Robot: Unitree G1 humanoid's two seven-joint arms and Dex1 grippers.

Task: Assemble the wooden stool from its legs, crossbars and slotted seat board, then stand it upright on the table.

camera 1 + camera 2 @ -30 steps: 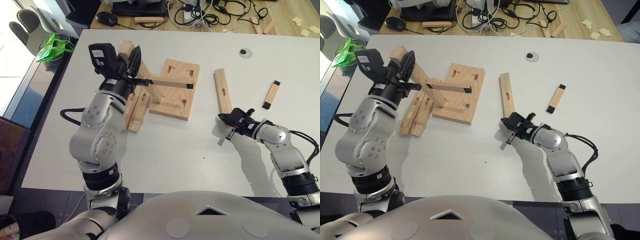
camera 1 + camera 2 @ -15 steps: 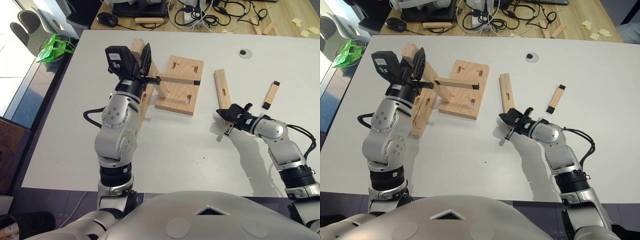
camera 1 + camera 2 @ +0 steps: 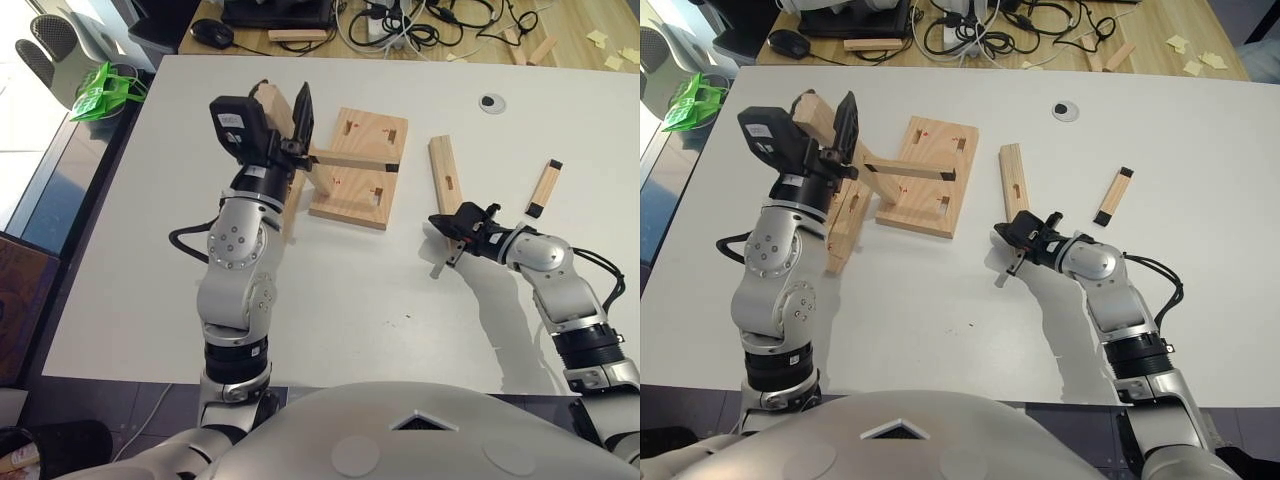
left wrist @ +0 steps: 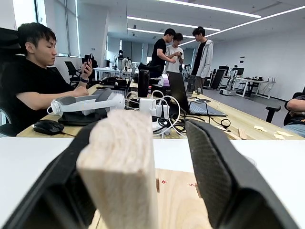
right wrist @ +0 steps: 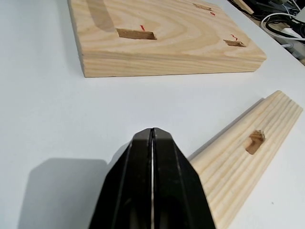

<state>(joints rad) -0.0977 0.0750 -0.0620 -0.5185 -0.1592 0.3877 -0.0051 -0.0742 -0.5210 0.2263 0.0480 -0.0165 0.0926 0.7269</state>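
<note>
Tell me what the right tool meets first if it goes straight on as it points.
Likely the bare table top, short of the seat board; the loose leg lies just beside that line.

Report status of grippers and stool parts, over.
Left gripper opening around pale wooden leg, crossbar attached, over flat wooden seat board. Right gripper shut, empty, beside loose leg.

Head stereo pair looks down over table (image 3: 330, 300); wrist cameras close, low; all share seat board (image 3: 350, 210)
</note>
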